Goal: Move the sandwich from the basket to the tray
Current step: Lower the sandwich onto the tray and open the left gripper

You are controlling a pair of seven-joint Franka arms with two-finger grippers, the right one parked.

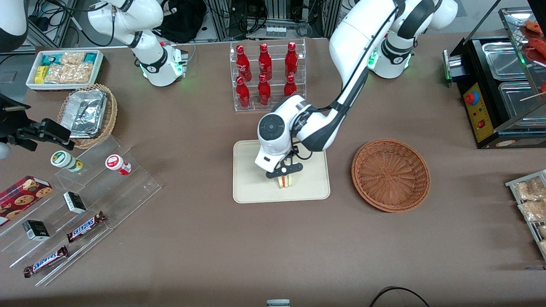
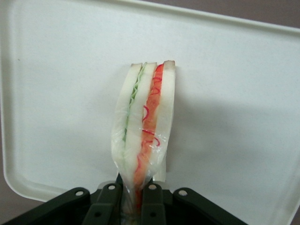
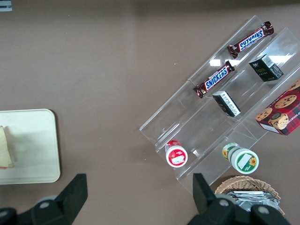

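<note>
The sandwich [image 1: 283, 181] is a plastic-wrapped wedge of pale bread with green and red filling; it stands on edge over the cream tray [image 1: 251, 187]. My left gripper [image 1: 284, 170] is shut on its narrow end, right above the tray's middle. In the left wrist view the sandwich [image 2: 146, 117] sticks out from between the fingers [image 2: 108, 201] against the tray [image 2: 61, 93]. I cannot tell whether it touches the tray. The reddish-brown wicker basket [image 1: 390, 174] lies empty beside the tray, toward the working arm's end. The sandwich's edge [image 3: 4, 147] and the tray [image 3: 37, 145] show in the right wrist view.
A clear rack of red bottles [image 1: 266, 74] stands farther from the front camera than the tray. A stepped acrylic stand with snack bars and cups [image 1: 81, 204], a tan basket of foil trays [image 1: 87, 113] and a white snack bin [image 1: 64, 68] lie toward the parked arm's end. A black appliance [image 1: 499, 89] stands toward the working arm's end.
</note>
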